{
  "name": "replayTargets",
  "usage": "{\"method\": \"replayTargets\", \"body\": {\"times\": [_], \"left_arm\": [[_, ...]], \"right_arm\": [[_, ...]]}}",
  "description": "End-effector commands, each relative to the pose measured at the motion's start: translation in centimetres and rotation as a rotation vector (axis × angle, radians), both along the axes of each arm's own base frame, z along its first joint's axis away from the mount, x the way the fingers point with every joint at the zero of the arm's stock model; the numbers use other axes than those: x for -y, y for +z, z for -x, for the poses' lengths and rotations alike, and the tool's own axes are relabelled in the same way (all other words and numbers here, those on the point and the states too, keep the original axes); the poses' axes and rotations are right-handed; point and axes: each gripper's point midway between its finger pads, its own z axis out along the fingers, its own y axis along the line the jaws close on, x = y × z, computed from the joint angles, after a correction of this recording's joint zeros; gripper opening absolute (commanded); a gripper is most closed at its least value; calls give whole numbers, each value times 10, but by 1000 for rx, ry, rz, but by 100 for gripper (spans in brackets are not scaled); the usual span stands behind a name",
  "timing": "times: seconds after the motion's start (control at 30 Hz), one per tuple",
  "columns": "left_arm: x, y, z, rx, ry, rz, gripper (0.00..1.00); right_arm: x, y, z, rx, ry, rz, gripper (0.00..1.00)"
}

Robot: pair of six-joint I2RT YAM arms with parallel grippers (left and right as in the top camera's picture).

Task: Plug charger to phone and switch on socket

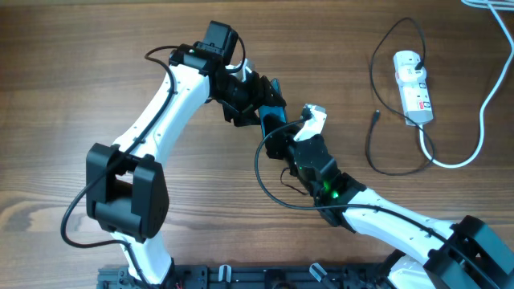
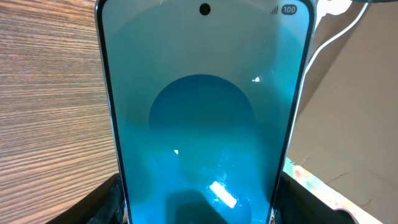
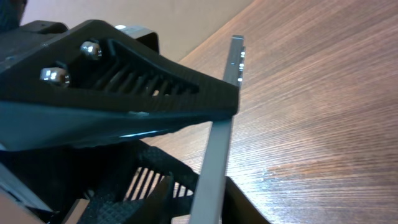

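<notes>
The phone [image 1: 272, 96] with its cyan screen is held up off the table at the centre. My left gripper [image 1: 253, 101] is shut on it. In the left wrist view the phone [image 2: 202, 112] fills the frame, with both black fingers [image 2: 199, 214] against its long edges. My right gripper [image 1: 278, 143] is at the phone's near end. In the right wrist view its fingers [image 3: 208, 199] straddle the phone's thin grey edge [image 3: 224, 124], with a small gap on the left side. The socket [image 1: 414, 87] lies at the far right. The charger [image 1: 370, 152] trails from it, and its tip [image 1: 377, 114] rests on the table.
The socket's white cord [image 1: 482, 120] curves along the right edge and off the top corner; a white cord also shows in the left wrist view [image 2: 329, 40]. A black arm cable [image 1: 269, 185] loops by the right arm. A black rail [image 1: 241, 277] runs along the front edge.
</notes>
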Motion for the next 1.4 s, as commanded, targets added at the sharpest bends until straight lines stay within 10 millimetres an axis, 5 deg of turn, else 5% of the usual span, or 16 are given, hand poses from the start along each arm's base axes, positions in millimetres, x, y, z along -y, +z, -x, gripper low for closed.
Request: {"method": "replayTargets", "body": {"times": [0.0,0.7,1.37], "left_arm": [[6,15,-2,46,-8,8,46],[6,15,0,38,-9,6,52],[2,12,8,-2,-12,-11,88]], "right_arm": [[-8,6,0,7,21,-14,20],[-9,7,0,-27,-1,-83,5],[-14,25,3,-97,-10,-286,4]]}}
